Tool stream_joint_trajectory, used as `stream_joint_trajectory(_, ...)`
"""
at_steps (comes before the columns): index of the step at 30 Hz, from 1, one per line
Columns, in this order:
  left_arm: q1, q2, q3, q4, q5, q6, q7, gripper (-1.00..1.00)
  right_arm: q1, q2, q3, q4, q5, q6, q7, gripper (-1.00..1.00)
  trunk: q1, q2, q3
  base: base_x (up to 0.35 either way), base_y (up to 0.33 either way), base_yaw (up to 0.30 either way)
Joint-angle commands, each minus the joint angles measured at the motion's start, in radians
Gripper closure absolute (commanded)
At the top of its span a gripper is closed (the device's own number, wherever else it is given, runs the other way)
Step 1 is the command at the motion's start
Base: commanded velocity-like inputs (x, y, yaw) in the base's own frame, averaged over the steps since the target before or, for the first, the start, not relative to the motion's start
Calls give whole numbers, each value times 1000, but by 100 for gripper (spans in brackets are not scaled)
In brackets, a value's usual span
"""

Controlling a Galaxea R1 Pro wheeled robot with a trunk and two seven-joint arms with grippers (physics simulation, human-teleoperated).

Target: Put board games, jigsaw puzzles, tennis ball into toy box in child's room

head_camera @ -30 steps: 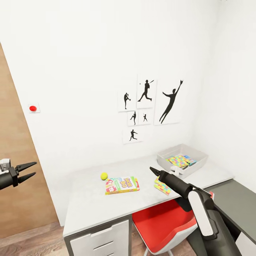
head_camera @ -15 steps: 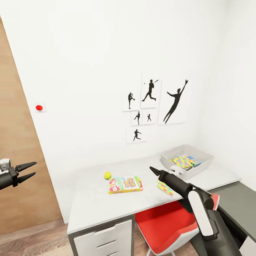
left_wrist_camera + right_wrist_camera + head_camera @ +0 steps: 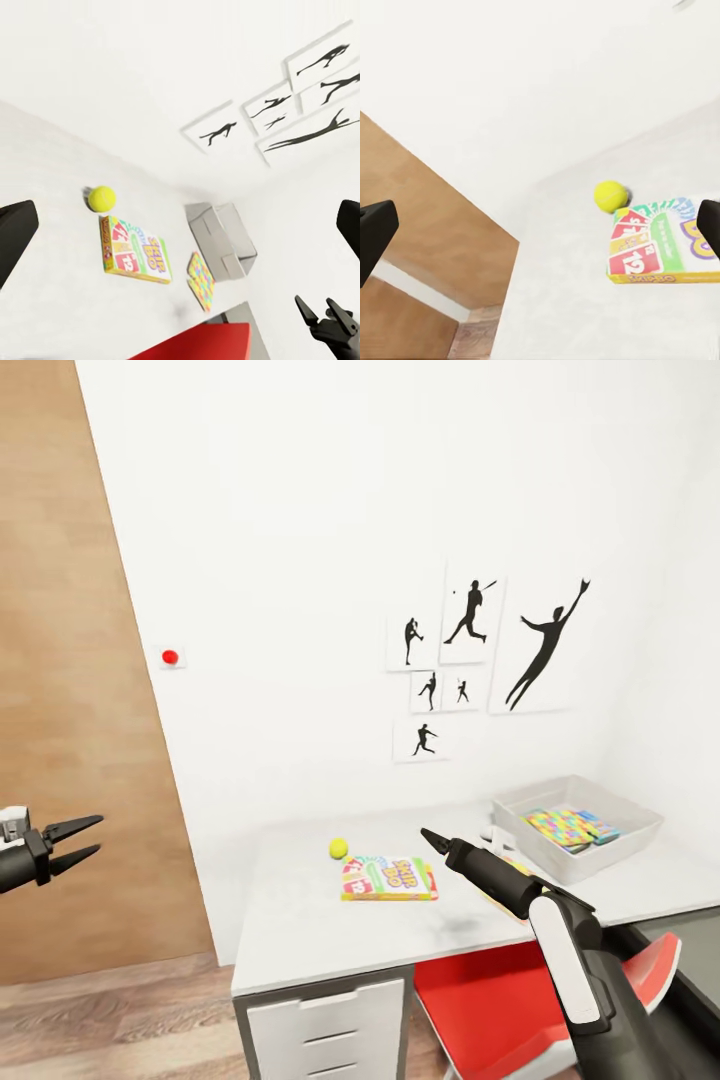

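On the table, mid-top: your SKIP-BO box lies flat, long axis along the front edge, tennis ball just beside its back-left corner. Toy box toward the right end holds a puzzle. Red chair below. Left gripper and right gripper: fingers apart, empty.

The board game on the table read "SKIP-BO" — and its red card panel showed a "12".
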Motion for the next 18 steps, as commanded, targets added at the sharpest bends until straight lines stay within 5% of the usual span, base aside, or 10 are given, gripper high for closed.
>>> stream_joint_trajectory(1, -1, 0, 1, 1, 1, 7, -2, -100, 0, 0, -2, 0, 0, 6, 4, -100, 0, -1, -1, 0, 8, 92)
stream_joint_trajectory(11, -1, 1, 2, 1, 1, 7, 0, -100, 0, 0, -3, 0, -2, 7, 7, -100, 0, -1, -2, 8, 2, 23)
stream_joint_trajectory(18, -1, 1, 2, 1, 1, 7, 0, -100, 0, 0, -3, 0, -2, 7, 7, -100, 0, -1, -10, 194, 58, -39)
